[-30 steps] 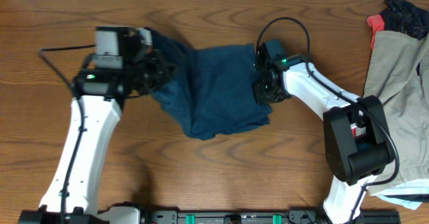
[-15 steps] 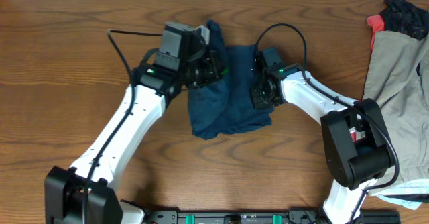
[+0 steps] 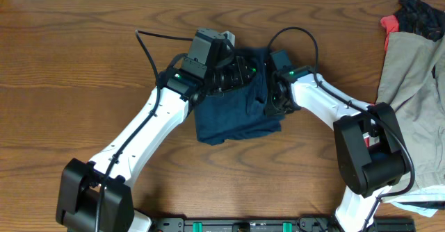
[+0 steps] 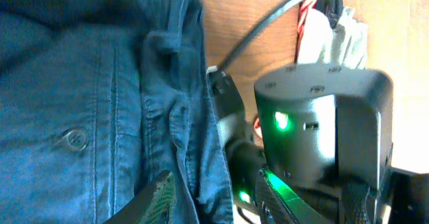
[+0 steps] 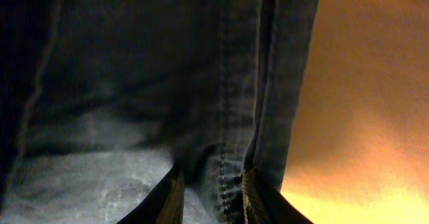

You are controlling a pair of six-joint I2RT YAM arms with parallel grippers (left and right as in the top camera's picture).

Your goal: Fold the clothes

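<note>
Shorts (image 3: 236,117), dark denim, bunched at the middle of the counter (image 3: 69,44), one half doubled over the other. Left gripper (image 3: 242,69) up at the far edge, jaws opening around a raised flap: denim hanging between the fingers, button and seam right against the left wrist lens. Lifted like that, most likely, to lay this half flat across the rest. Right gripper (image 3: 270,101) low on the right edge, jaws parted around the stitched hem, clear in the right wrist view. Probably there as an anchor, to stop any sliding of the bottom layer. Very little room between the two grippers, so some risk of a bump. Khaki garment (image 3: 414,86) and red cloth (image 3: 389,25) well apart at the far right, out of play.
</note>
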